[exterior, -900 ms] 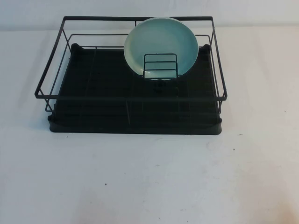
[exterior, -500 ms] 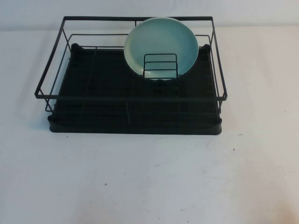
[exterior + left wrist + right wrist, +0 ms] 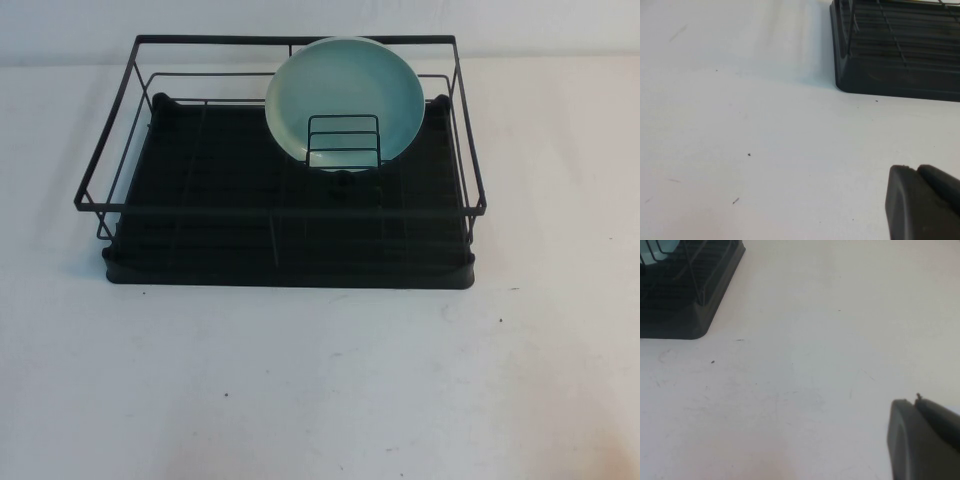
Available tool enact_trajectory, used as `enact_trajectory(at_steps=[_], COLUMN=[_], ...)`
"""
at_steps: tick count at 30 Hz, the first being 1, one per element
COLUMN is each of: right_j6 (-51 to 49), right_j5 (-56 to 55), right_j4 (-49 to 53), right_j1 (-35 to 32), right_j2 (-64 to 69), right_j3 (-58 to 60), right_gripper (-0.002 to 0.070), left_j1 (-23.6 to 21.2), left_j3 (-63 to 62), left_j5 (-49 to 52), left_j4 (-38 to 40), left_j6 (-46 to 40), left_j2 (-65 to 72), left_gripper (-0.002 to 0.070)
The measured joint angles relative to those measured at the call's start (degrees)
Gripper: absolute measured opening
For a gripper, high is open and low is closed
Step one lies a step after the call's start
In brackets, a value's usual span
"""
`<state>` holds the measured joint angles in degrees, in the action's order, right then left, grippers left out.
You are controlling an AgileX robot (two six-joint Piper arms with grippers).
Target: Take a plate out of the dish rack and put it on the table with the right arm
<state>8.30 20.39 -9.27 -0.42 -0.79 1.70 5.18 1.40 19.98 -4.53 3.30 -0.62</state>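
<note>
From above, nothing is seen to have moved: the plate [image 3: 345, 100] stands on edge at the back of the rack [image 3: 285, 205], so the job is not begun. No arm is seen there.

At the left wrist, only part of the left gripper [image 3: 923, 202] shows over the table [image 3: 765, 150]; it is shut and empty.

At the right wrist, the right gripper [image 3: 923, 440] is well apart from the rack; it is shut and empty.

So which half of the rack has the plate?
The right half: the plate stands behind the wire loop. Left claw and right claw hover over table well in front of rack.
</note>
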Motion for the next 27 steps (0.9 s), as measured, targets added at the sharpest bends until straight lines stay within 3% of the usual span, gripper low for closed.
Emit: enact_trajectory(at_steps=[13,23,27], right_j6=[0.0,0.0,0.0], right_j5=[-0.4,-8.5,-9.6], right_j4=[-4.7,-30.4,-35.1], right_j1=[0.0,0.0,0.0], right_j2=[0.0,0.0,0.0], right_j3=[0.0,0.0,0.0], right_gripper=[-0.0018,-0.0018,-0.0018], left_j1=[0.0,0.0,0.0], left_j3=[0.0,0.0,0.0], left_j5=[0.0,0.0,0.0], left_j4=[0.0,0.0,0.0], left_j6=[0.0,0.0,0.0], left_j2=[0.0,0.0,0.0], left_gripper=[-0.0004,-0.0004,-0.0004])
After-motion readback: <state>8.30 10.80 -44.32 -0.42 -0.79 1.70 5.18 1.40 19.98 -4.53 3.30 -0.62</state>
